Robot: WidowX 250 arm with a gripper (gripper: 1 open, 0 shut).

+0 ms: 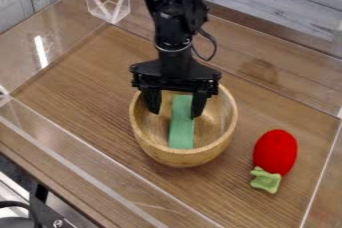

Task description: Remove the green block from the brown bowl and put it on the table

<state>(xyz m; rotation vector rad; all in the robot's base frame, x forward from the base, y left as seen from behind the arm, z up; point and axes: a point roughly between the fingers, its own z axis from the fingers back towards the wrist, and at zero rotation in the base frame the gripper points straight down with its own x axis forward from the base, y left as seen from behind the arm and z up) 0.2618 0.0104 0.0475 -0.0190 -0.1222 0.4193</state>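
A long green block (181,124) leans tilted inside the brown wooden bowl (221,144), its upper end toward the bowl's back. My gripper (175,104) points straight down over the bowl, open, with one black finger on each side of the block's upper end. The fingertips reach down to the rim's height. Whether the fingers touch the block I cannot tell.
A red strawberry toy (274,152) with green leaves lies on the wooden table (80,82) right of the bowl. Clear acrylic walls (40,52) enclose the table on all sides. The black arm (167,17) rises behind the bowl.
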